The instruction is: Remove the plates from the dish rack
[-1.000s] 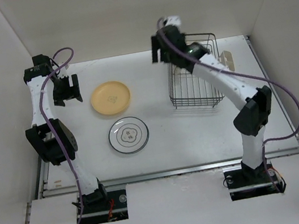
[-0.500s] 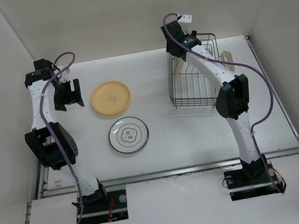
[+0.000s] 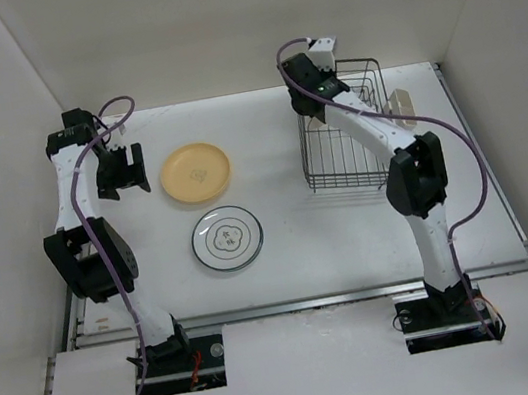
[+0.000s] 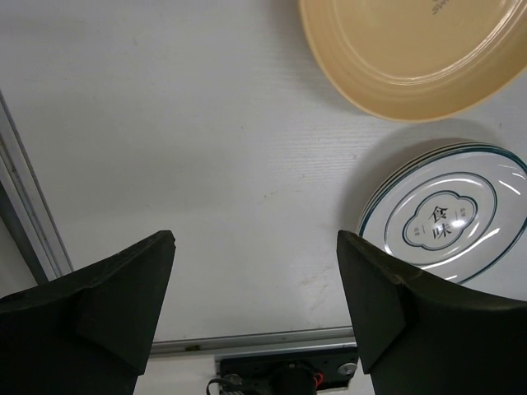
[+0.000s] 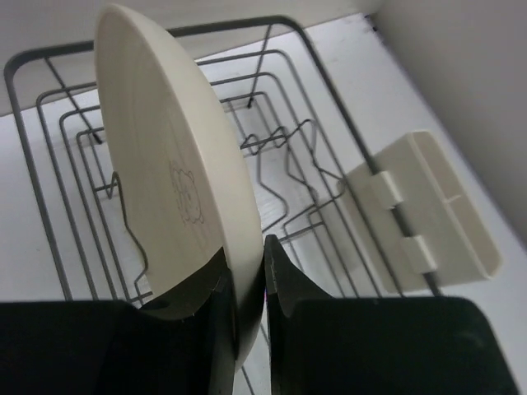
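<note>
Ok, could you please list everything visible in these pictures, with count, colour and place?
yellow-orange round plate: one, yellow-orange, flat on the table, left of centre.
white round plates with thin dark ring and centre motif: a stack of several, white, flat on the table, just nearer than the yellow-orange one.
cream round plate: one, cream, upright on edge at the rack; its lower edge is hidden.
black wire dish rack: one, black, far right part of the table.
cream cutlery holder: one, cream, clipped outside the rack's side.
white table: one, white, under everything.
left claw: one, black, open, above bare table beside the flat plates.
right claw: one, black, shut on the cream plate's edge.
</note>
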Robot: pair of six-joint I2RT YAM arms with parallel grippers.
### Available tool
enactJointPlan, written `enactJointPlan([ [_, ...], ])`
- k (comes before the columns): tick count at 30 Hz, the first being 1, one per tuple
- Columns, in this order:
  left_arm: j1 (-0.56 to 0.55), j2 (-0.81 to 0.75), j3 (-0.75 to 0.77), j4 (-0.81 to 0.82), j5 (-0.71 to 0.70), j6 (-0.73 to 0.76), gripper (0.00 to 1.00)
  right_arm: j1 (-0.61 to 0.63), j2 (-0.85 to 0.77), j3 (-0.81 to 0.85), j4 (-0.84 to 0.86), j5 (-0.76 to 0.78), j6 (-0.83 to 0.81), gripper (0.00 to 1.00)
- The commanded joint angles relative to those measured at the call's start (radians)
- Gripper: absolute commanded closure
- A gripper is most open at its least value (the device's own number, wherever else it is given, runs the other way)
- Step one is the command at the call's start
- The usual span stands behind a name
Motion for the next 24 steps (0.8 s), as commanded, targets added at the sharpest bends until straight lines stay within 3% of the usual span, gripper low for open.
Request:
enactJointPlan([
  [1,0.002,-0.049,-0.001,-0.003,0.039,0.011,0.23,0.057,-0.144,-0.068,0.235,0.253,-0.2,1.0],
  [2,0.002,-0.049,-0.001,-0.003,0.053,0.022,0.23,0.066,-0.156,-0.097,0.313,0.301,-0.367,1.0],
  [4,0.002,-0.049,0.012,-0.003,0.083,0.022,0.23,0.066,-0.166,-0.154,0.506,0.359,-0.516,1.0],
  [6,0.002,-0.049,0.021,-0.003,0.094,0.022,0.23,0.066,-0.175,-0.163,0.573,0.386,-0.634,1.0],
  [10,0.002,-0.04,0.056,-0.04,0.163,0.057,0.23,0.066,-0.213,-0.134,0.605,0.407,-0.633,1.0],
  [12,0.002,-0.053,0.056,-0.052,0.242,0.091,0.21,0.095,-0.283,-0.111,0.537,0.275,-0.586,1.0],
  [13,0.002,-0.064,0.056,-0.053,0.348,0.108,0.17,0.095,-0.308,-0.096,0.468,0.171,-0.475,1.0],
  [14,0.002,-0.087,0.039,-0.053,0.405,0.14,0.12,0.104,-0.328,-0.063,0.306,-0.117,-0.404,1.0],
  [15,0.002,-0.099,0.029,-0.053,0.463,0.157,0.03,0.095,-0.36,-0.062,0.257,-0.286,-0.363,1.0],
  [17,0.002,-0.118,0.0,-0.053,0.609,0.181,0.0,0.095,-0.361,-0.077,0.205,-0.547,-0.315,1.0],
  [18,0.002,-0.132,-0.001,-0.039,0.637,0.182,0.0,0.095,-0.361,-0.102,0.17,-0.769,-0.305,1.0],
  [20,-0.016,-0.142,-0.03,-0.01,0.652,0.182,0.0,0.095,-0.321,-0.137,0.169,-0.995,-0.259,1.0],
  [21,-0.042,-0.143,-0.03,-0.01,0.652,0.182,0.0,0.095,-0.301,-0.157,0.182,-1.262,-0.243,1.0],
  [24,-0.065,-0.152,-0.05,0.009,0.628,0.182,0.0,0.106,-0.217,-0.243,0.269,-1.534,-0.11,1.0],
])
